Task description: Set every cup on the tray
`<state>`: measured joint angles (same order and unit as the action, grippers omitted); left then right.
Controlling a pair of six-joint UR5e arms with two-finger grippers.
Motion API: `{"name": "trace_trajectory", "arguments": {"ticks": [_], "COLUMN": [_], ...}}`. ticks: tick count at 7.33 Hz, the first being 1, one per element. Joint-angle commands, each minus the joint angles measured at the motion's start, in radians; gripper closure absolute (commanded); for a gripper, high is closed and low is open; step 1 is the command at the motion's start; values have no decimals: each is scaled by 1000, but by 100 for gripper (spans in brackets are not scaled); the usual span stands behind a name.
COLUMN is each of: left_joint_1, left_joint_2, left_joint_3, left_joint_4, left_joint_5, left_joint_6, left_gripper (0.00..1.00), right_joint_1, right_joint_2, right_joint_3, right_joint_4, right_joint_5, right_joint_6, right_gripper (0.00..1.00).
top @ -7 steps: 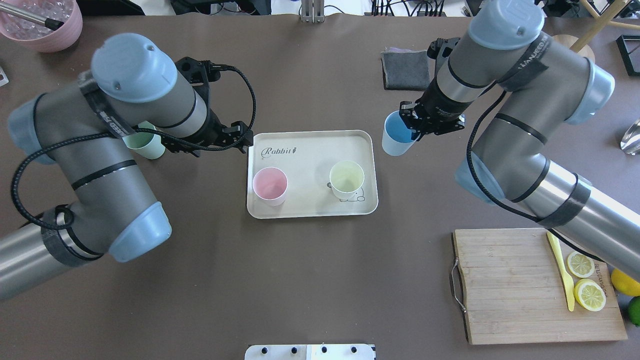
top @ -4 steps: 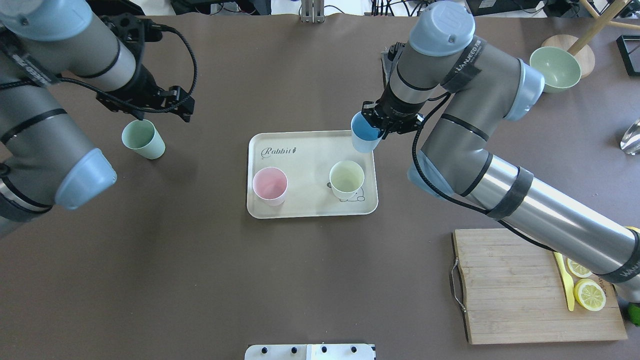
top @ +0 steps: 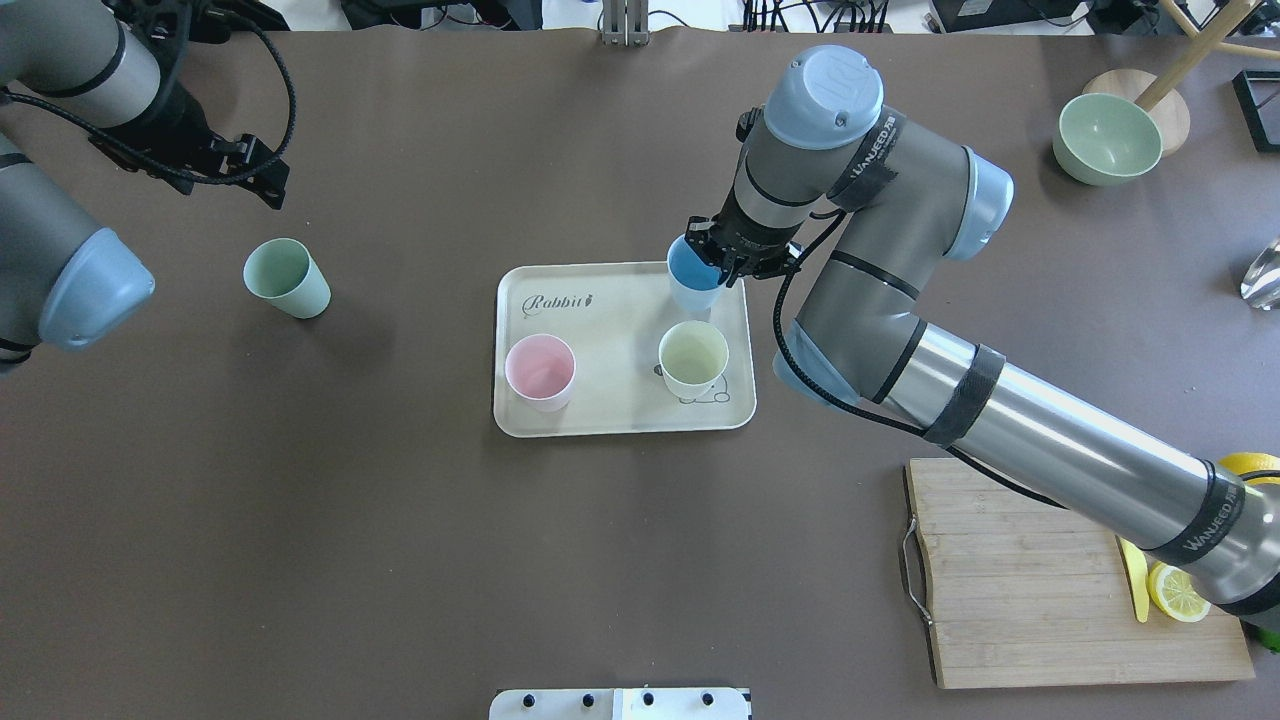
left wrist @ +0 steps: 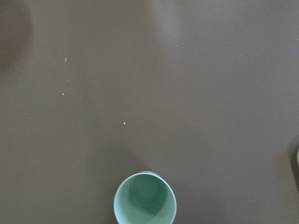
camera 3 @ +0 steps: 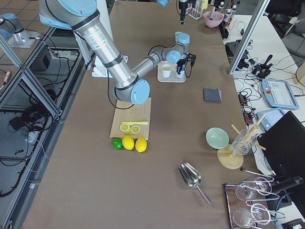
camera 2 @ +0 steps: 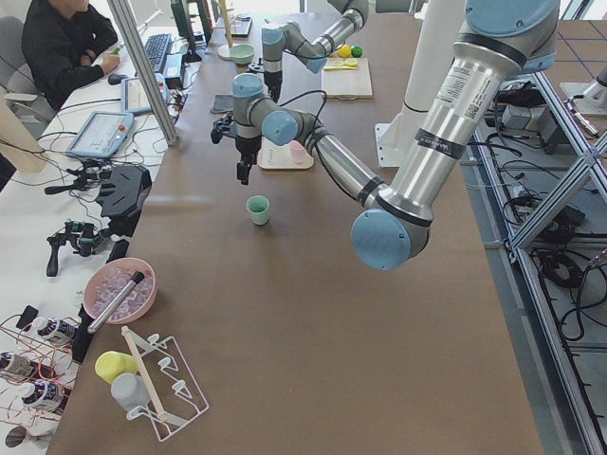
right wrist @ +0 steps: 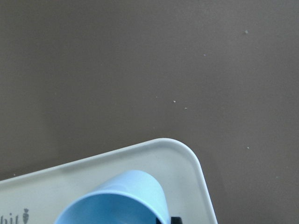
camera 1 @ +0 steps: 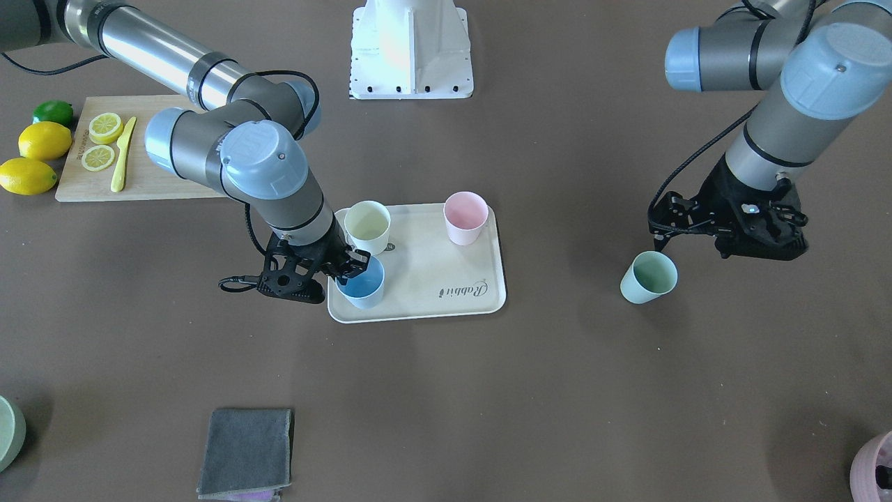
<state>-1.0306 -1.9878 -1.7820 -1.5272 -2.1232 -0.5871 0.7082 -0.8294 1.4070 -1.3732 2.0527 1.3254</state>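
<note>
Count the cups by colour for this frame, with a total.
Pale yellow matte tapered cup, on the cream rectangular tray: 1
Pink matte tapered cup, on the tray: 1
Light blue matte tapered cup, held by the right gripper at the tray's corner: 1
Mint green matte tapered cup, on the brown table: 1
Yellow cup, on the white rack: 1
Whitish cup, on the white rack: 1
Total: 6

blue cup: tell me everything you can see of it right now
The blue cup is a small handleless tapered tumbler, matte and plastic-looking, pale blue outside, deeper blue inside, empty, mouth up. The right gripper is shut on its rim. It is at the tray's far corner on the robot's right, beside the pale yellow cup and not touching it. Whether its base rests on the tray cannot be told.
</note>
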Motion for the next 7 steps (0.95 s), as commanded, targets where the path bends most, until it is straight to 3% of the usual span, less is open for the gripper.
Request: {"name": "trace_trajectory", "arguments": {"ticks": [1, 2, 3, 4, 6, 7], "left_joint_1": [-8, -8, -6, 12, 70, 84], "left_joint_2": [68, 90, 96, 95, 95, 104], "left_joint_3": [19, 35, 56, 97, 183, 191], "left_joint_4": [-89, -125, -152, -218, -400, -413], "left_joint_5": [-1, -1, -1, 0, 11, 14], "left_joint_6": [23, 21, 6, -57, -185, -197], "left_gripper": [2, 2, 3, 3, 3, 3], "right_joint_1": [-21, -21, -21, -21, -10, 8], "right_joint_2": [4, 7, 19, 22, 48, 52], "right_joint_3": [4, 4, 3, 3, 4, 7], "right_joint_4": [3, 3, 2, 2, -9, -12], "right_joint_5": [-5, -5, -5, -6, -3, 6], "right_joint_6": [11, 12, 17, 32, 55, 55], "right_gripper": [100, 100, 83, 3, 0, 0]}}
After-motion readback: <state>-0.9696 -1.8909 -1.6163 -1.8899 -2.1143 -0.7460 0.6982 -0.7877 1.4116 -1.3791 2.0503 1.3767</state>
